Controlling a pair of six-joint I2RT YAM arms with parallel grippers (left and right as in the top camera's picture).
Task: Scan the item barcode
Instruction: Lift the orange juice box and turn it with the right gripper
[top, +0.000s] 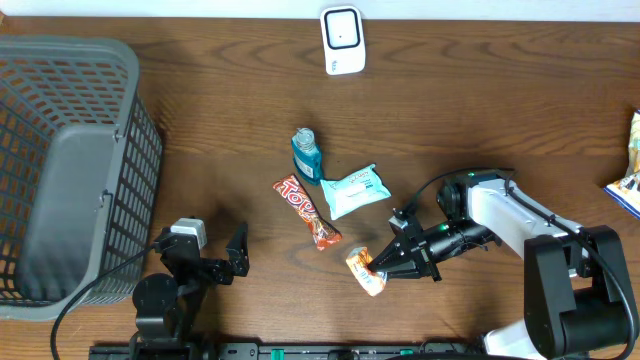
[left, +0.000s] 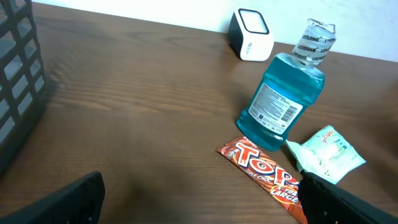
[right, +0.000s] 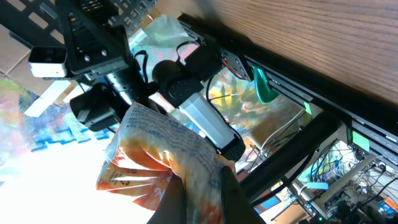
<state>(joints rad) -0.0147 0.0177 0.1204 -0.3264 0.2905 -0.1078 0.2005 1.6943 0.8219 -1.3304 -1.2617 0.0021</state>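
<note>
**Snack packet clamped in the right end effector near the front of the surface**

Directions are given on the overhead view, with 12 o'clock at the far edge of the surface (top: 480, 90).

The right arm (top: 500, 215) is seen rising from its base at about 5 o'clock, folded at the elbow and stretched low towards 9 o'clock. Its wrist is rolled so that the wrist camera looks past the front edge, where cabling and framework are seen. The right end effector (top: 378, 268) is clenched on an orange-and-white snack packet (top: 365, 270), gripped by its crumpled end; the free end points towards 7 o'clock. The packet is held at about 6 o'clock from the centre of the surface. Whether it touches the wood cannot be told.

The left arm (top: 160, 295) is tucked at 7 o'clock, close to its base. The left end effector (top: 215, 265) is spread wide and grasps nothing, aimed towards 1 o'clock.

The white scanner (top: 342, 40) stands at 12 o'clock, well apart from the packet. Between them, near the centre, a blue mouthwash bottle (top: 306, 155) stands, with a pale wipes pack (top: 355, 190) at its 4 o'clock and a red chocolate bar (top: 307, 212) just at its 6 o'clock. A grey mesh basket (top: 60, 170) is placed at 9 o'clock. Colourful packets (top: 630, 165) are seen at the 3 o'clock edge.
</note>
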